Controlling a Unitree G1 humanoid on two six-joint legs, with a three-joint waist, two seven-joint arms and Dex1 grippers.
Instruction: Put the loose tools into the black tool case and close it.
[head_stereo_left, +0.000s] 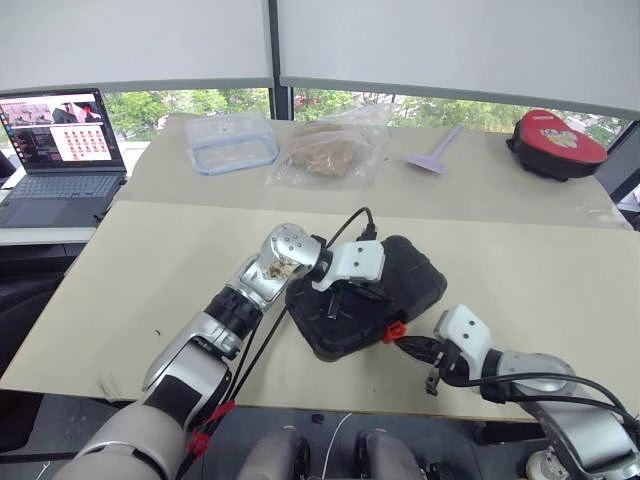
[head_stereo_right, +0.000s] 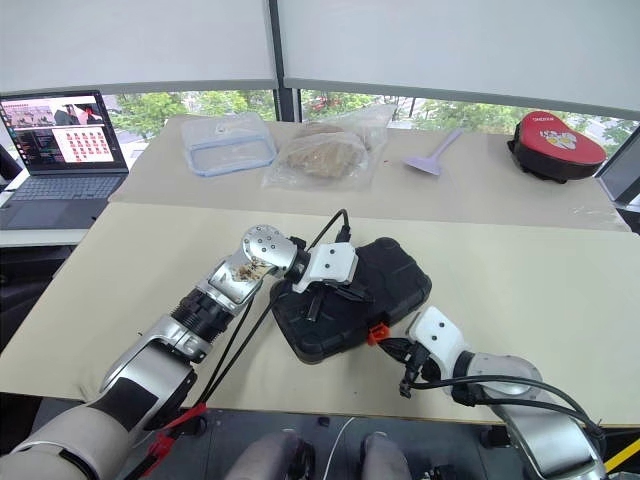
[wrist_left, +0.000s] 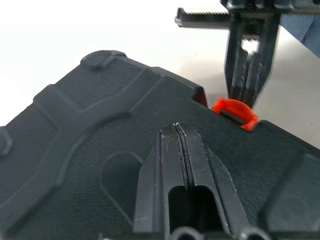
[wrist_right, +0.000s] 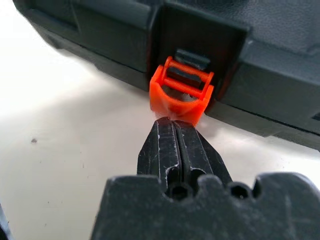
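Observation:
The black tool case (head_stereo_left: 410, 275) lies with its lid facing up near the table's front edge, turned at an angle. My left gripper (head_stereo_left: 335, 300) is shut, its fingertips (wrist_left: 176, 131) resting on the textured lid. The orange latch (wrist_right: 181, 97) hangs loose on the case's front side. My right gripper (wrist_right: 174, 125) is shut, empty, with its tips right against the bottom of the latch (head_stereo_left: 395, 331). The loose tools are out of view.
At the back of the table stand a clear plastic container (head_stereo_left: 230, 142), a plastic bag (head_stereo_left: 330, 150), a purple scraper (head_stereo_left: 435, 152) and a red-and-black pouch (head_stereo_left: 555, 142). A laptop (head_stereo_left: 60, 150) sits on a desk at the far left.

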